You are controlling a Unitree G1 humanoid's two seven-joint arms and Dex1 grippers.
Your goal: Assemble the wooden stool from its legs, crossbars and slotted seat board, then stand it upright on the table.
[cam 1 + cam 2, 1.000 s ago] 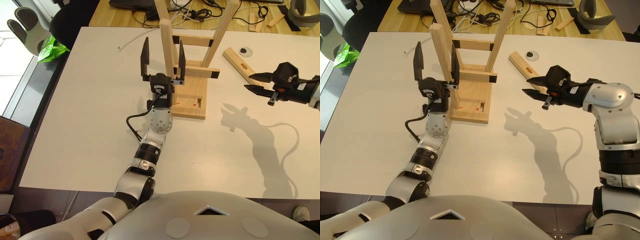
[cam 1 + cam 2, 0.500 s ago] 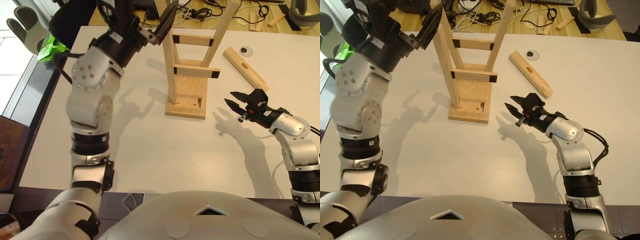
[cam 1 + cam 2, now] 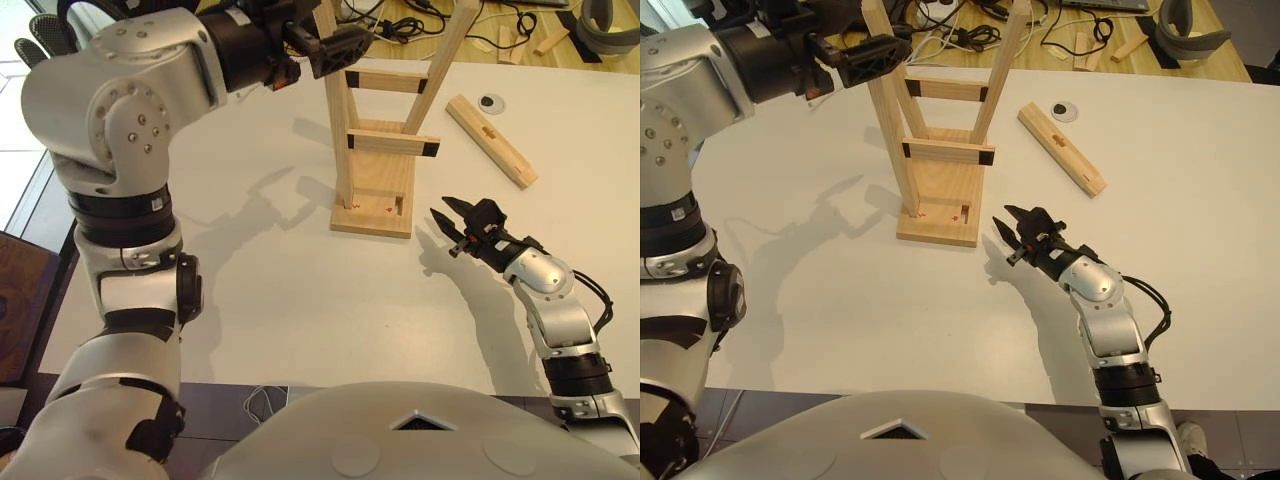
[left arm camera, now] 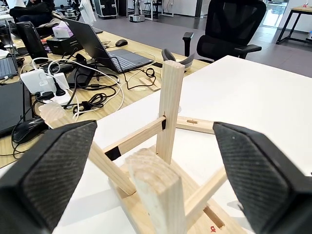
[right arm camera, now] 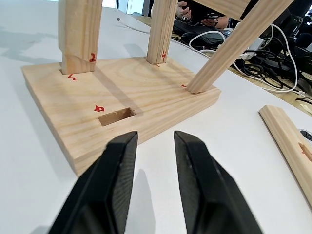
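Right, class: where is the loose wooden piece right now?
In the left eye view the loose wooden piece lies flat on the table, to the robot's right of the half-built stool, beside a small round disc.

The white worktop [image 3: 250, 320] butts up against a wooden desk [image 4: 141, 46] that's a total cable nest: open black laptops [image 4: 114, 54], a mouse [image 4: 121, 43], a white power brick [image 4: 35, 78]. Black office chair [image 4: 226, 34] on grey floor [image 4: 273, 36] behind. Green bag [image 3: 105, 98] on the brightly lit floor off the worktop's far left corner.
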